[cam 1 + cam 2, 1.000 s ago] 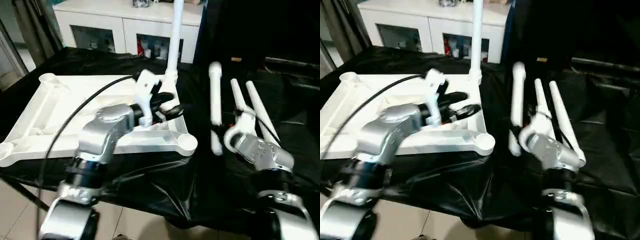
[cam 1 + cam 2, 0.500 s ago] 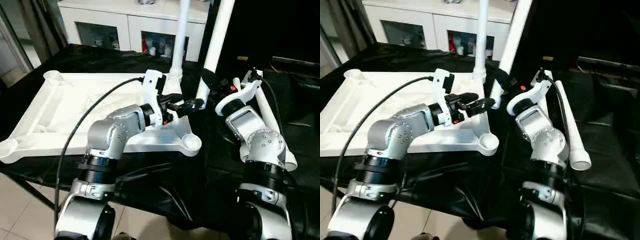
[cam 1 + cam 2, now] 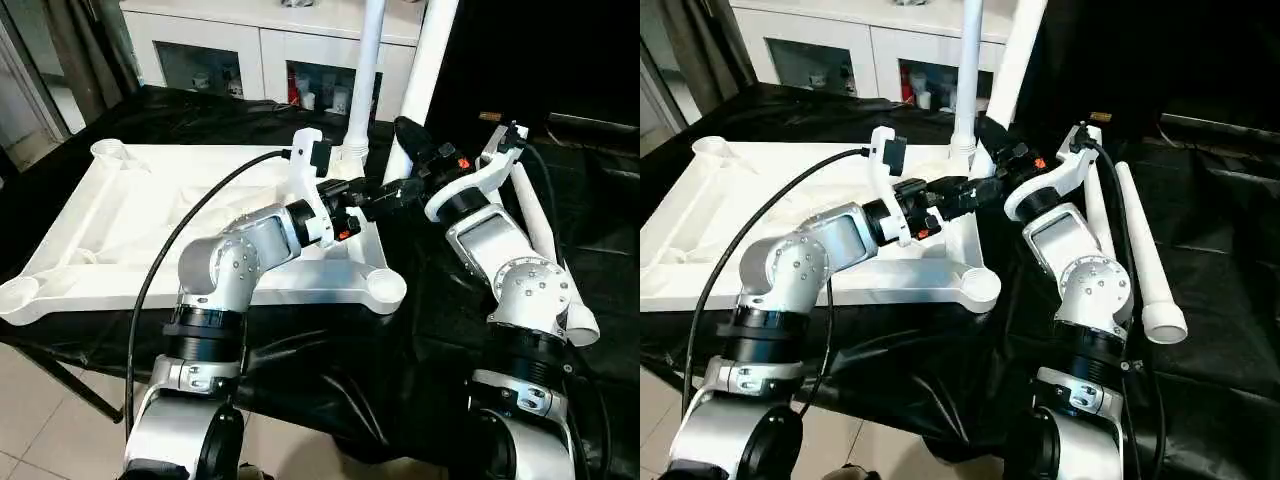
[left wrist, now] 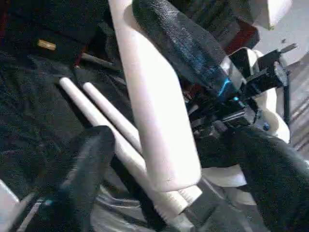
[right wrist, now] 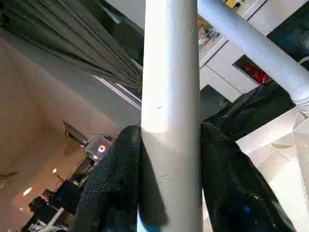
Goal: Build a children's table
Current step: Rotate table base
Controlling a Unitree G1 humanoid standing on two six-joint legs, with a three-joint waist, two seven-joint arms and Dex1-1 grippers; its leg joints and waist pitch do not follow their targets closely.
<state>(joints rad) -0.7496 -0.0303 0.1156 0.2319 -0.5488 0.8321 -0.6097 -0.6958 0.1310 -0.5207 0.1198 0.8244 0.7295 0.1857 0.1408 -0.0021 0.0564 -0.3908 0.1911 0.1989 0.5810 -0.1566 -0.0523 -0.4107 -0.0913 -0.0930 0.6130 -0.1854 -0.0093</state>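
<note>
One leg (image 3: 428, 60) stood near-upright in your R gripper (image 3: 408, 150), pinched low, long axis tilted, just right of the tabletop (image 3: 120, 240). L gripper (image 3: 385, 195) was spread wide beside the leg's bottom end, so L arm was nearer the free front corner socket (image 3: 385, 288).

White glass-door cabinet (image 3: 262, 55) behind black-draped table (image 3: 330, 350); pale tile floor (image 3: 45, 420)

Two silver robot forearms reach forward and angle toward each other. The left end effector (image 3: 395, 190) points toward the right one, its two black fingers (image 4: 84, 169) spread wide and gripping nothing. The right end effector (image 5: 170, 179) has both black fingers (image 5: 113, 183) pressed against opposite sides of a white tube.
</note>
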